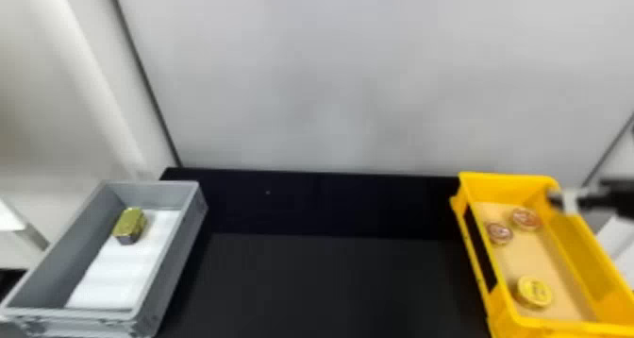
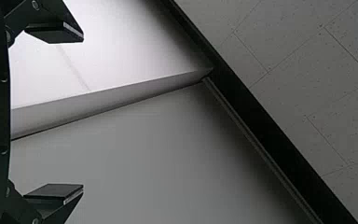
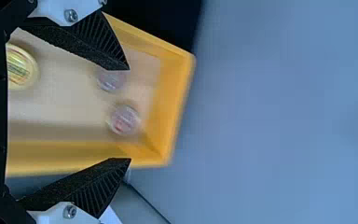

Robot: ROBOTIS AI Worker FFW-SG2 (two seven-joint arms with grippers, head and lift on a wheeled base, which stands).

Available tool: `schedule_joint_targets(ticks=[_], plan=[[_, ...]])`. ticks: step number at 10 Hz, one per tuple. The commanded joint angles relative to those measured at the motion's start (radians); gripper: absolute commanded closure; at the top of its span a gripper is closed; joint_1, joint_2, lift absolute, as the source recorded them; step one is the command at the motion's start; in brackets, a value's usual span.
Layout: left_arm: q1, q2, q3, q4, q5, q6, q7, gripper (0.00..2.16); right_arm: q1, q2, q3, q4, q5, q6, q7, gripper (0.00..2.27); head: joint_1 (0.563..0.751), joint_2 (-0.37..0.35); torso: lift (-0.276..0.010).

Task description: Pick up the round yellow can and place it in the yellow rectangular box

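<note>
R gripper (image 1: 556, 200), fingers apart, nr yellow box (image 1: 587, 261); I see rnd yellow can (image 1: 535, 291) + 2 reddish tins (image 1: 526, 218) inside. L gripper (image 2: 83, 112) spread.

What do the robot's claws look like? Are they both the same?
Not quite! The right claw has pointy black fingers with ridges, joined to white pieces with silvery screws. The left claw is black too, but its fingertips have flat, dark pads.

The round yellow can (image 1: 534, 292) lies flat with its printed face up in the near left corner of the open yellow rectangular box (image 1: 507, 187), a tan-bottomed tray standing upright along the right edge of the black surface (image 1: 330, 285).
</note>
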Motion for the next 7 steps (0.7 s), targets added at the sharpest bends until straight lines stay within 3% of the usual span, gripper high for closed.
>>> schedule_joint_targets(ticks=[1,2,3,4,7], plan=[[-0.002,0.002,0.000,0.000,-0.002,0.004,0.000,0.14,-0.045,0.002,0.003,-0.279,-0.175,0.018,-0.262,0.08,0.663,0.054,-0.009],[-0.001,0.004,0.002,0.000,-0.003,0.006,0.000,0.14,-0.071,-0.001,0.012,-0.330,-0.257,-0.012,-0.372,0.04,0.663,0.054,-0.009],[0.003,0.004,0.003,0.000,-0.003,0.006,0.000,0.14,-0.076,-0.004,0.026,-0.355,-0.318,-0.192,-0.435,0.05,0.663,0.054,-0.009],[0.007,0.005,0.006,0.000,-0.005,0.006,0.000,0.14,-0.094,-0.009,0.067,-0.387,-0.346,-0.272,-0.527,0.15,0.663,0.054,-0.009],[0.015,0.008,0.011,0.000,-0.005,0.003,0.000,0.14,-0.163,-0.019,0.151,-0.416,-0.409,-0.508,-0.650,0.21,0.663,0.054,-0.009]])
